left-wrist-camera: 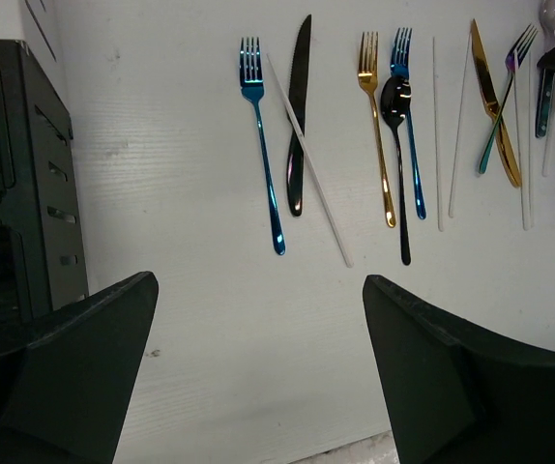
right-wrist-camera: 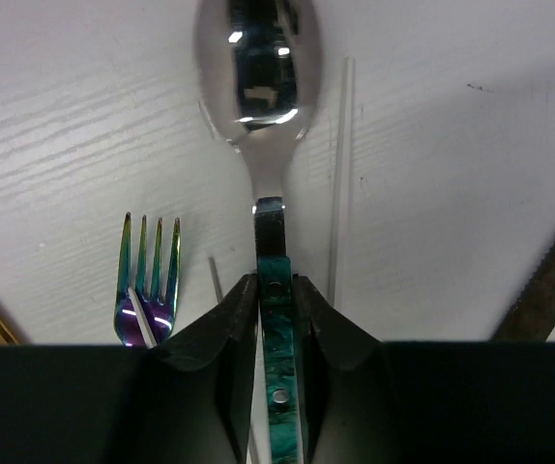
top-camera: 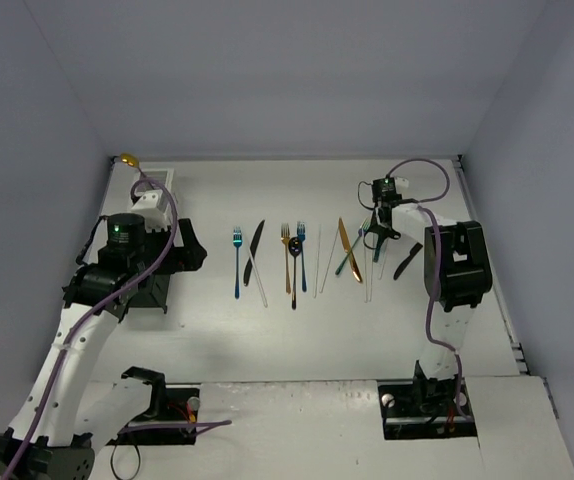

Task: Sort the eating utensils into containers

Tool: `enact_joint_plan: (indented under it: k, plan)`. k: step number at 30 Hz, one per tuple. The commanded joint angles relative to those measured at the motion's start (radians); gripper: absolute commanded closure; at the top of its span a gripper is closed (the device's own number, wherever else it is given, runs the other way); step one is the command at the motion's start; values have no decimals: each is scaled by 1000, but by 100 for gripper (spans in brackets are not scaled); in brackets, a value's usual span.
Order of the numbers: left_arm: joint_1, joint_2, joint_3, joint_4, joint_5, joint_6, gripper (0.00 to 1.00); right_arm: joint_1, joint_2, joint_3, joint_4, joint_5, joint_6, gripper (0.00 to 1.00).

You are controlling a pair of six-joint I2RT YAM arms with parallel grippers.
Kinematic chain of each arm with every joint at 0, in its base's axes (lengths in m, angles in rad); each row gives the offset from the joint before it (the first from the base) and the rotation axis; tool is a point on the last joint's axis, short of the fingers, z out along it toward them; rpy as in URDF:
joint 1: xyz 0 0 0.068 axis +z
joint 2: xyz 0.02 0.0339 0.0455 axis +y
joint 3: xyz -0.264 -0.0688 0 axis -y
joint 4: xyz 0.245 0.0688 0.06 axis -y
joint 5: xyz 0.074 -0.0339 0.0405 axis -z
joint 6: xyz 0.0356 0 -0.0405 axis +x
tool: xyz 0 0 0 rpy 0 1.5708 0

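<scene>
Right jaws pinched (angled down), left jaws wide

The left arm (top-camera: pixel 75 352) and the right arm (top-camera: pixel 448 328) are built of white links joined by black housings. A purple cable (top-camera: pixel 428 300) is strung along each. A green light (top-camera: pixel 119 227) is seen on the left wrist. The left fingers (left-wrist-camera: pixel 74 372) and right fingers (right-wrist-camera: pixel 229 338) are moulded in matt black, broad and wedge-shaped.

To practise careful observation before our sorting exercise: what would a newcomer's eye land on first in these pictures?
The right gripper pinches the teal-handled spoon by its handle, its shiny silver bowl filling the right wrist view. Mid-table, in a row, lie a blue fork, black knife and gold fork among others. The left gripper hangs wide open beside a black slatted caddy at the left.
</scene>
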Motion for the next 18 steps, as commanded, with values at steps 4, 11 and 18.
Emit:
enact_joint_plan:
  k: [4,11,18]
  plan:
    - [-12,21,33,36,29,-24,15,-6,11,44,3,-14,-44,100]
    - [-50,86,145,49,144,-58,15,71,-256,14,30,11,-227,100]
    - [-213,200,264,194,203,-91,15,272,-592,-68,31,-162,-366,100]
